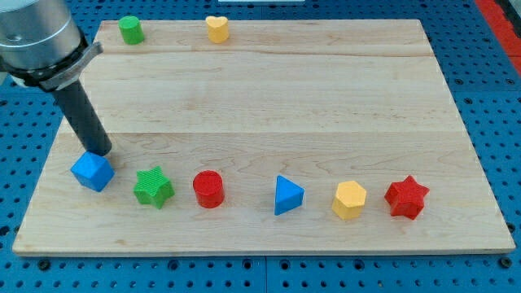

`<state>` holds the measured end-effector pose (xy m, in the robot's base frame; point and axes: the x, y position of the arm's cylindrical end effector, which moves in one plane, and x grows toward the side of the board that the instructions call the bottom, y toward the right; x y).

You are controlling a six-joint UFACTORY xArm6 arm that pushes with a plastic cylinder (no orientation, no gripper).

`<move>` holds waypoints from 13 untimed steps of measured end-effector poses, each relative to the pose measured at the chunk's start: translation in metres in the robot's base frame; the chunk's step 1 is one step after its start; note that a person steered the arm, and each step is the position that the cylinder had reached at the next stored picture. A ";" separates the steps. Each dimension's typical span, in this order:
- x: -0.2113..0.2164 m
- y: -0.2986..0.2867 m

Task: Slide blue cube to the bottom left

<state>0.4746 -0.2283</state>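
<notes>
We see our tip (102,151) touching the top edge of the blue cube (91,172), which sits corner-on, probably matte plastic, at the pale wood-grain table's (269,98) bottom left beside a green star (153,187). No gripper shows.

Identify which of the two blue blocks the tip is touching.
The blue cube, at the view's bottom left. My tip meets its upper edge; the blue triangle sits far off to the right.
</notes>
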 end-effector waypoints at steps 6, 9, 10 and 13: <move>0.019 -0.015; 0.024 -0.001; 0.026 0.001; 0.028 0.007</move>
<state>0.5023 -0.2209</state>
